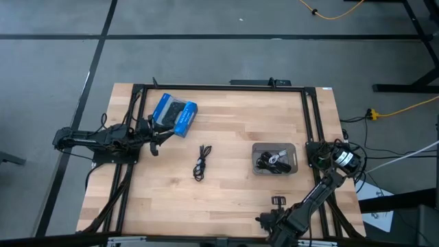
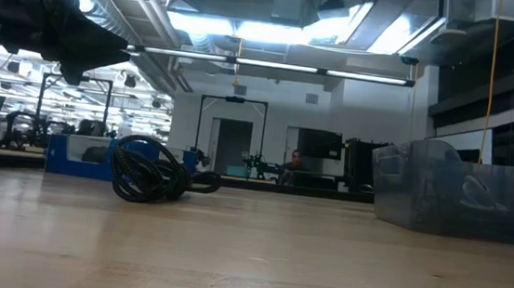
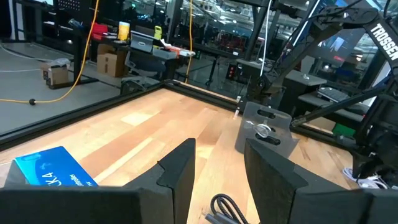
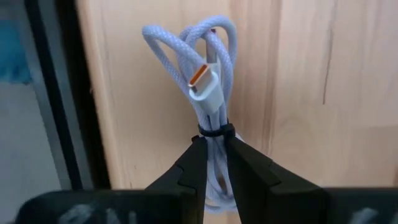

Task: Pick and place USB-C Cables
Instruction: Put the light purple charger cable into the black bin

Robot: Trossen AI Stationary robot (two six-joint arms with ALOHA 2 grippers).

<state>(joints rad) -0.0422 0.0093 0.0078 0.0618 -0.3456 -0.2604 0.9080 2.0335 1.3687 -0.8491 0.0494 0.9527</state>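
My right gripper (image 4: 214, 142) is shut on a white braided cable bundle (image 4: 208, 68) above the wooden table, close to the dark rail along the near edge; in the high view the gripper (image 1: 269, 219) is at the near right. A black coiled cable (image 1: 201, 162) lies on the table's middle and also shows in the low view (image 2: 147, 172). The clear grey tray (image 1: 274, 158) holds black and white cables. My left gripper (image 3: 217, 168) is open and empty at the table's left (image 1: 154, 140), next to the blue package (image 1: 175, 114). My right gripper pinches the white bundle between its two fingers at the black tie (image 4: 211, 132) around its middle. The looped end with the orange-tipped connector (image 4: 204, 81) sticks out past the fingertips. Whether the bundle is off the table I cannot tell.
The blue package (image 3: 50, 171) lies at the far left of the table. A black frame (image 1: 219, 87) runs along the table's far and side edges. The tray (image 2: 458, 194) stands right of the middle. Bare wood lies between the black cable and the tray.
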